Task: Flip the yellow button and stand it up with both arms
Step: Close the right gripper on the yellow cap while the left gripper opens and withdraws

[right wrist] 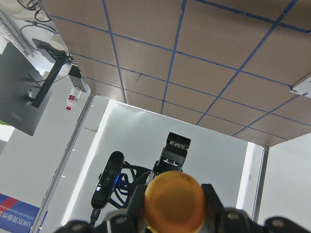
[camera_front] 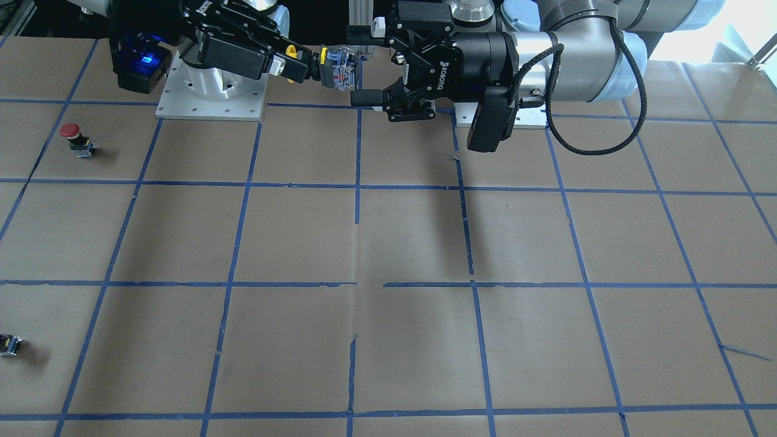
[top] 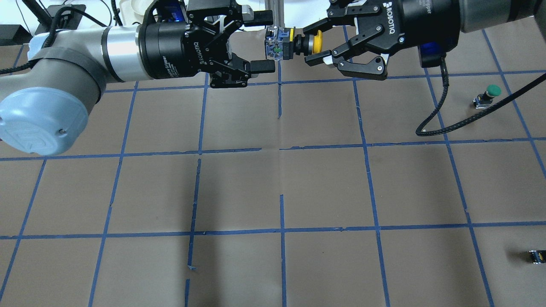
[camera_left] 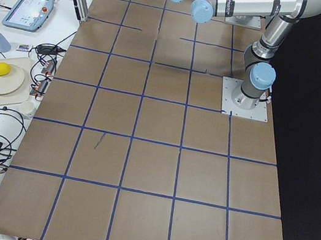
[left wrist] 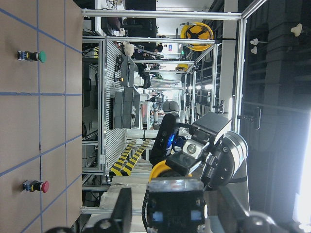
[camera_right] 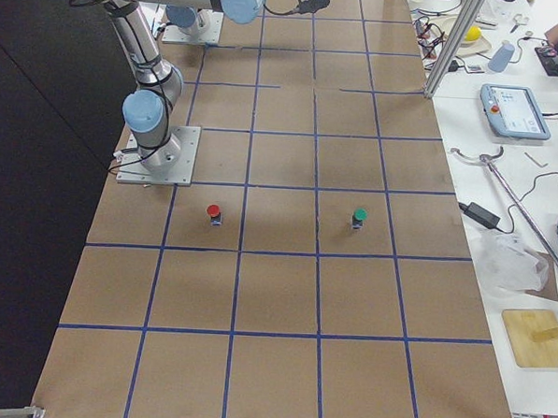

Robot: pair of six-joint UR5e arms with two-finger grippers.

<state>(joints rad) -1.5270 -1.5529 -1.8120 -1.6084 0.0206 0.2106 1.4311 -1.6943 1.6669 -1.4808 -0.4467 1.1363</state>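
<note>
The yellow button (top: 281,42) is held in the air, lying sideways, high over the far middle of the table. Its yellow cap points toward my right gripper (top: 310,46), which is shut on the cap and neck. The grey and black block body points toward my left gripper (top: 268,41). The left gripper is open, with its fingers spread wide above and below the body and apart from it. In the front-facing view the button (camera_front: 337,67) hangs between the right gripper (camera_front: 294,62) and the left gripper (camera_front: 363,64). In the right wrist view the cap (right wrist: 175,199) fills the space between the fingers.
A red-capped button (camera_front: 73,136) and a green-capped button (top: 490,91) stand on the table on my right side. The two arm base plates (camera_front: 209,91) sit at the robot's side of the table.
</note>
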